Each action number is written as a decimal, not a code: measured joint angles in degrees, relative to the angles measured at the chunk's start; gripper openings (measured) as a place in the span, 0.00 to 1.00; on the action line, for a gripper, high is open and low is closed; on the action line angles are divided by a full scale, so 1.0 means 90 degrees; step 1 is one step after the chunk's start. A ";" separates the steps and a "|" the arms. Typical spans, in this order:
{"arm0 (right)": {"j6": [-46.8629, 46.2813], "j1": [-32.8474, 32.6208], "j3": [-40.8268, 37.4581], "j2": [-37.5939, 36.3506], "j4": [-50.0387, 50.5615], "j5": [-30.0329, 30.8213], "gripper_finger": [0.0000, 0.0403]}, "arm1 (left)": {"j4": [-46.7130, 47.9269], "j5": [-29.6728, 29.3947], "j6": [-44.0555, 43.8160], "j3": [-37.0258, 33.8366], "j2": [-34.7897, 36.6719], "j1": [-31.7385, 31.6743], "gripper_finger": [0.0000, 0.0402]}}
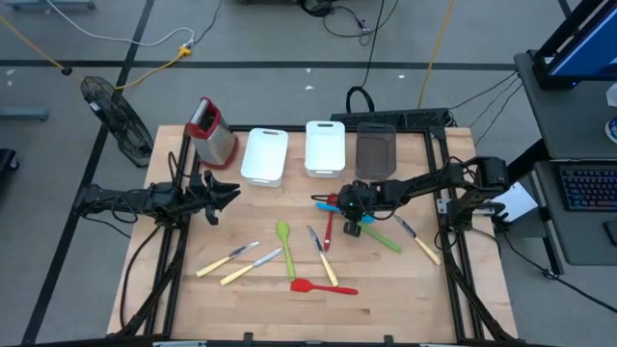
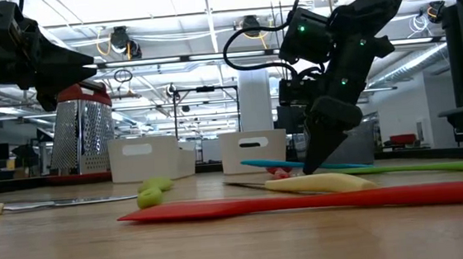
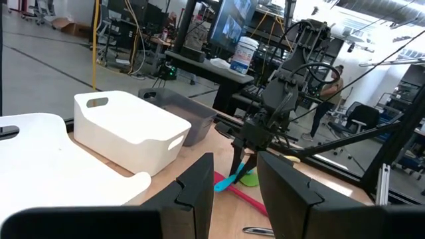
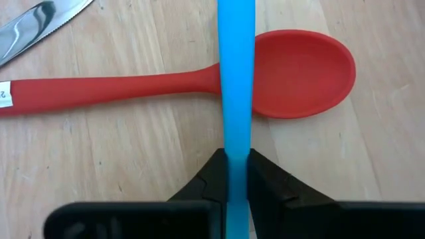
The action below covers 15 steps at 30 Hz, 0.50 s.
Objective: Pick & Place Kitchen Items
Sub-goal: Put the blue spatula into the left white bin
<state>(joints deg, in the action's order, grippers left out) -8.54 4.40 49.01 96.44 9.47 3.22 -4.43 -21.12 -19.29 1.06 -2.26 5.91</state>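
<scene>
While gripping: right gripper pinched tight on blue utensil, frame centre.
Next: likely lift, carry to a bin.

floor: grey, cables across it
fan: on floor, left of table
desk: right of table, with keyboard
ceiling lights: above table

The right gripper has its two dark fingers pressed against either side of a slim blue utensil handle, which runs straight away from the camera. That handle crosses over a red spoon lying flat on the wooden table, just where neck meets bowl. A metal knife blade with a serrated edge shows in one corner
</scene>
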 joint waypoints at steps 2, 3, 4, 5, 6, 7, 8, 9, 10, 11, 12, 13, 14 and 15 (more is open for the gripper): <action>0.0000 0.0000 0.0000 -0.0002 0.0002 -0.0019 0.06 | 0.0000 0.0002 0.0002 0.0000 0.0000 0.0001 0.30; -0.0002 0.0000 0.0000 -0.0002 0.0002 -0.0028 0.06 | 0.0000 0.0001 0.0001 0.0000 0.0000 0.0000 0.30; -0.0002 0.0000 0.0000 -0.0002 0.0002 -0.0036 0.06 | 0.0000 0.0002 0.0002 0.0000 0.0000 0.0000 0.30; -0.0002 0.0000 0.0000 -0.0002 0.0002 -0.0040 0.06 | 0.0000 0.0002 0.0000 0.0000 0.0000 0.0002 0.30; -0.0002 0.0000 0.0000 -0.0002 0.0002 -0.0041 0.06 | 0.0000 0.0002 0.0000 0.0000 0.0000 0.0000 0.30; -0.0002 0.0000 0.0000 -0.0002 0.0001 -0.0043 0.06 | 0.0000 0.0002 -0.0011 0.0000 0.0000 0.0000 0.30; -0.0002 0.0001 0.0000 -0.0002 0.0000 -0.0061 0.06 | -0.0002 0.0002 -0.0026 0.0000 0.0000 0.0000 0.30; -0.0002 0.0003 0.0000 -0.0007 0.0000 -0.0110 0.06 | -0.0005 0.0002 -0.0070 0.0000 0.0000 0.0000 0.30; -0.0002 0.0010 0.0000 -0.0030 0.0005 -0.0164 0.06 | -0.0010 0.0002 -0.0113 0.0000 0.0000 0.0000 0.30; -0.0002 0.0010 -0.0002 -0.0046 0.0017 -0.0198 0.06 | -0.0011 0.0002 -0.0186 0.0000 0.0000 0.0000 0.30; -0.0002 0.0010 -0.0005 -0.0059 0.0022 -0.0206 0.06 | -0.0012 0.0002 -0.0270 0.0000 0.0000 0.0001 0.30; -0.0002 0.0010 -0.0007 -0.0083 0.0035 -0.0208 0.06 | -0.0012 0.0004 -0.0352 0.0000 0.0000 0.0000 0.30; -0.0002 0.0015 -0.0012 -0.0128 0.0077 -0.0206 0.06 | -0.0012 0.0005 -0.0442 0.0000 0.0000 0.0000 0.30; -0.0002 0.0017 -0.0019 -0.0180 0.0112 -0.0206 0.06 | -0.0012 0.0006 -0.0528 0.0000 0.0000 0.0000 0.30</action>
<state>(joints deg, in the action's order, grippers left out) -8.56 4.56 48.84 94.83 10.48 1.37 -4.54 -21.07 -24.04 1.06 -2.26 5.91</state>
